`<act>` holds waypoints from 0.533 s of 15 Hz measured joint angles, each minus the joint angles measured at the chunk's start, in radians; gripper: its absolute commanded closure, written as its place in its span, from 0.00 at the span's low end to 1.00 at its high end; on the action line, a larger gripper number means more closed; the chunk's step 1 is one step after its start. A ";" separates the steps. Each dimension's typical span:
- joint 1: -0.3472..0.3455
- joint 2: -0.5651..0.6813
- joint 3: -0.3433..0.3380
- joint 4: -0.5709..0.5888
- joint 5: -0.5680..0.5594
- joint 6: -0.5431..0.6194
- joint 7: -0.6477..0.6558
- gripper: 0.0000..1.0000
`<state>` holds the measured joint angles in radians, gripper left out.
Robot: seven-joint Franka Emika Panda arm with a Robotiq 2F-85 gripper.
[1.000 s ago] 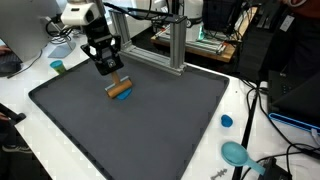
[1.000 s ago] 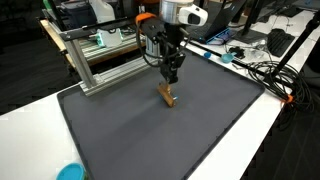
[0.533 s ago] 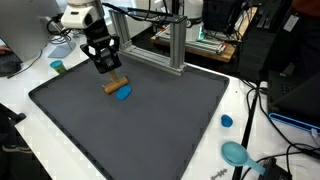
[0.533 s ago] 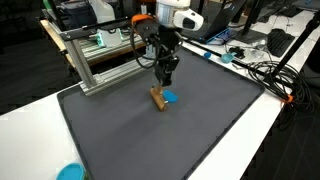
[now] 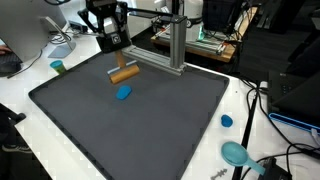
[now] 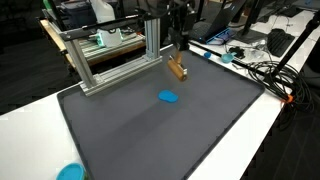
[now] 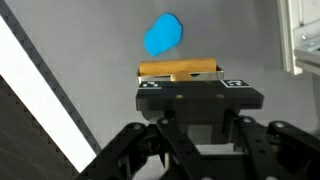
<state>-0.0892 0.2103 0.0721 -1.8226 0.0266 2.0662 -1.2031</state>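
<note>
My gripper (image 5: 112, 35) is shut on a wooden roller (image 5: 124, 74) and holds it well above the dark grey mat (image 5: 150, 130). The roller also shows in the other exterior view (image 6: 178, 69) and in the wrist view (image 7: 178, 69), held across the jaws. A blue oval object (image 5: 123, 93) lies on the mat below the roller. It appears in the other exterior view (image 6: 169, 97) and in the wrist view (image 7: 164, 33) too.
An aluminium frame (image 5: 175, 45) stands at the mat's far edge, also in an exterior view (image 6: 110, 60). A blue cap (image 5: 227, 121) and a teal scoop (image 5: 237, 153) lie on the white table. A teal cup (image 5: 58, 66) stands beside the mat. Cables run nearby (image 6: 265, 70).
My gripper has risen from the mat with the wooden roller in it. The blue oval object, covered a second ago, now lies exposed on the mat.
</note>
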 measured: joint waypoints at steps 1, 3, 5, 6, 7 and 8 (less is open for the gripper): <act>0.021 -0.036 0.000 0.005 -0.002 -0.047 0.077 0.79; 0.062 -0.102 0.001 0.007 -0.005 -0.122 0.236 0.79; 0.099 -0.153 0.005 0.002 -0.004 -0.158 0.391 0.79; 0.113 -0.175 0.008 -0.007 -0.003 -0.160 0.461 0.79; 0.125 -0.195 0.009 -0.021 -0.003 -0.159 0.529 0.79; 0.133 -0.217 0.010 -0.040 -0.003 -0.158 0.594 0.54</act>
<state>0.0434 -0.0072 0.0818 -1.8629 0.0232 1.9087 -0.6095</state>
